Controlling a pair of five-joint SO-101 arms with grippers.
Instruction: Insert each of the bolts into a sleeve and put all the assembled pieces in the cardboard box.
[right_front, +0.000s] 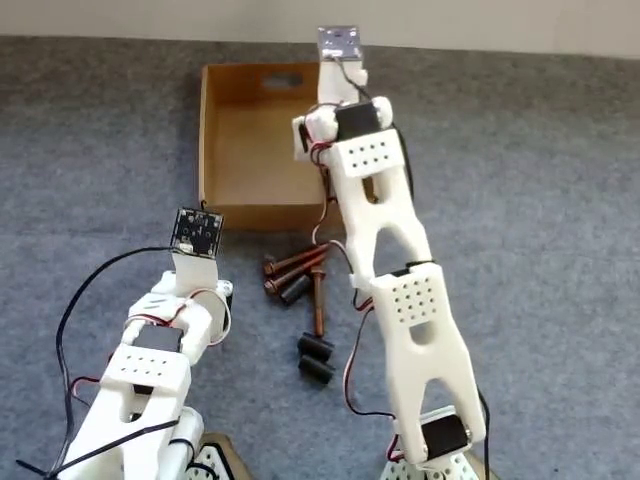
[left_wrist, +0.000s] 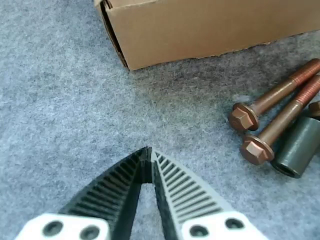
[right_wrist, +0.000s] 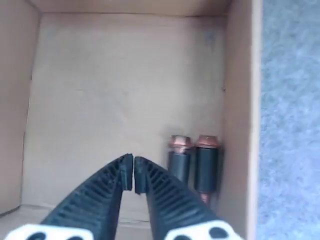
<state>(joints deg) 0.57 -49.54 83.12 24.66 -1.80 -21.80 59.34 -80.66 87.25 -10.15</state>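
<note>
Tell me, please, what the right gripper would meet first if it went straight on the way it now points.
Most likely the bare floor of the cardboard box: the right gripper points down into it, and the two assembled pieces lie aside by a wall. Depth is unclear.

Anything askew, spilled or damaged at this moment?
Nothing stands out. Two assembled pieces lie side by side against a wall inside the cardboard box, which looks intact. The remaining bolts and sleeves lie loose on the carpet beside it, simply not yet assembled.
</note>
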